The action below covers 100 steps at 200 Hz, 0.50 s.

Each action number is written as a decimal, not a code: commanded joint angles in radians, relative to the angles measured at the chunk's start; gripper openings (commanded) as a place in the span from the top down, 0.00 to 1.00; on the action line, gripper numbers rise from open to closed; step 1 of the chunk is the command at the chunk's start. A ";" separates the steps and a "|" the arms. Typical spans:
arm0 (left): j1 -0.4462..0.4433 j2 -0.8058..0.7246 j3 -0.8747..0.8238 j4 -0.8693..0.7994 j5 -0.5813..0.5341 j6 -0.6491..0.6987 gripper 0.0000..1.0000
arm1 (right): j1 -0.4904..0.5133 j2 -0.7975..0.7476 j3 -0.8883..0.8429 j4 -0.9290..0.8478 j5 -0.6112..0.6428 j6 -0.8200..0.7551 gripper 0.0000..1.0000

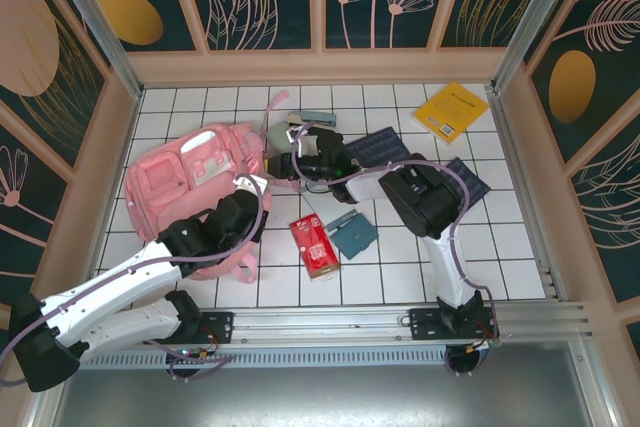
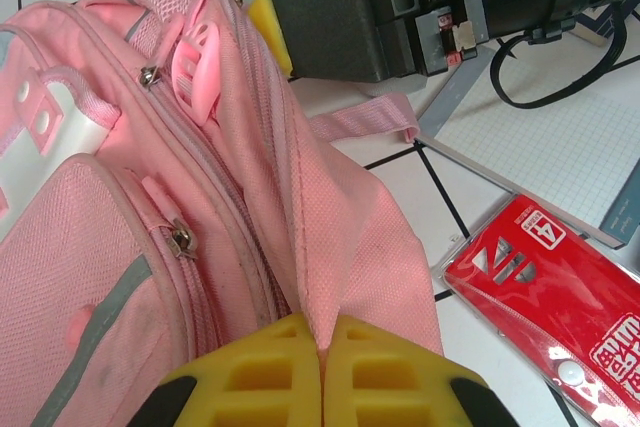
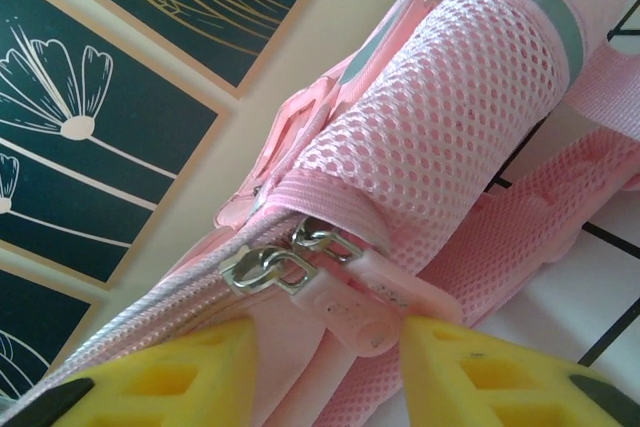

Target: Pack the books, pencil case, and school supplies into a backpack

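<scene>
Backpack lies flat on the tiles, at the left, its right end at both grippers. L gripper is clenched on a fold of its pink fabric, rest of it stretching ahead of the fingers. R gripper is at its top edge, jaws apart. Yellow book lies well right of R gripper. Red packet lies just right of L gripper. Zip pull sits betw. R gripper's fingers.
</scene>
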<state>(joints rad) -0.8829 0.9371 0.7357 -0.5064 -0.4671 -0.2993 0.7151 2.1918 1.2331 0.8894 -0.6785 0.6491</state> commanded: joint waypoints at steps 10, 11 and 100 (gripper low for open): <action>0.000 -0.009 0.039 0.059 -0.004 0.014 1.00 | 0.010 0.019 0.037 -0.002 0.010 -0.031 0.56; -0.001 -0.008 0.038 0.059 -0.004 0.014 1.00 | 0.010 0.019 0.037 -0.002 0.011 -0.031 0.57; -0.001 -0.014 0.033 0.056 -0.011 0.011 1.00 | 0.001 -0.031 -0.039 0.054 0.056 -0.040 0.87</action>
<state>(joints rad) -0.8829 0.9371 0.7357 -0.5060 -0.4679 -0.2993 0.7151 2.1960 1.2278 0.8963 -0.6567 0.6296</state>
